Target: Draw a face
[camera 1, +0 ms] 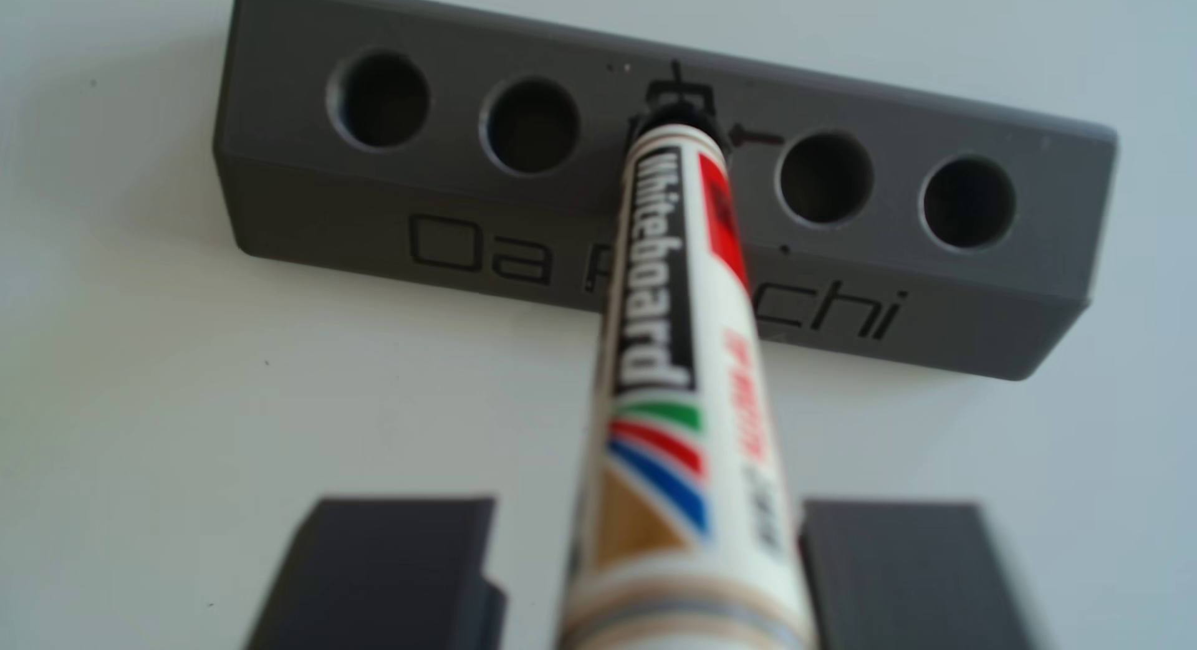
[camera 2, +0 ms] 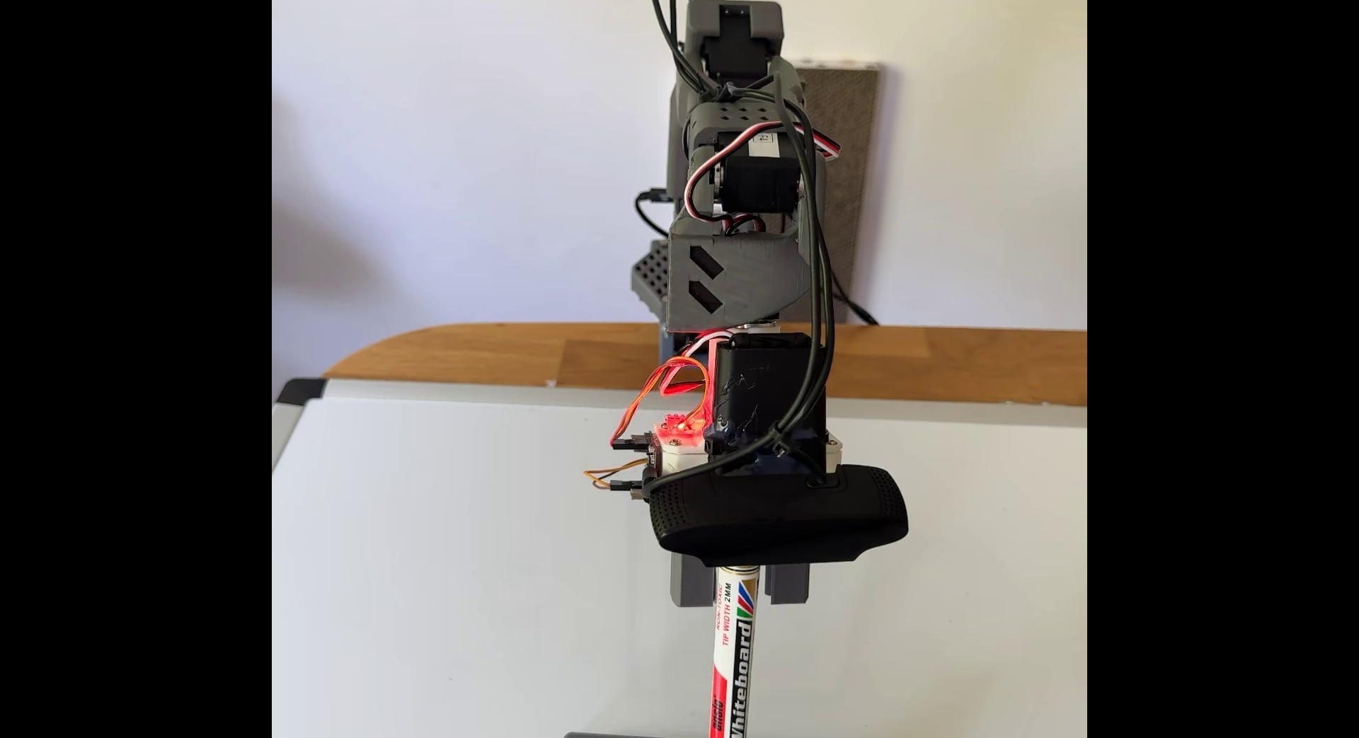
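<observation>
Other view: whiteboard marker (camera 1: 673, 378) clamped between the claw (camera 1: 641, 559) fingers, tip at grey holder (camera 1: 453, 249).

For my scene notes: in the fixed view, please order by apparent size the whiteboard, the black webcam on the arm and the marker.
1. whiteboard, clearly largest.
2. black webcam.
3. marker, thin and cut off by the frame's bottom edge, so its full length is unknown. Held in the gripper.

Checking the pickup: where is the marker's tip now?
In the other view, marker tip sits in the grey holder's middle slot, two empty holes either side.
</observation>
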Controlling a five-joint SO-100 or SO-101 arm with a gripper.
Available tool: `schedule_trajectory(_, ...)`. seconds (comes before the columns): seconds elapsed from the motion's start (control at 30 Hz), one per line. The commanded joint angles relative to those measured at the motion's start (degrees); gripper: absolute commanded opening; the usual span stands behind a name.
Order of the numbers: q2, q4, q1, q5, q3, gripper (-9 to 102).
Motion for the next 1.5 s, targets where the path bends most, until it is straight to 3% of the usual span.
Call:
schedule_trajectory(0.0, 2.37, -2.29, -0.26, -0.35, -1.67, 75)
schedule_trajectory(0.37, 2.37, -0.26, -0.35, -1.93, -8.35, 75)
schedule_trajectory(1.47, 1.49, 1.32, -0.18, -2.29, -6.59, 74)
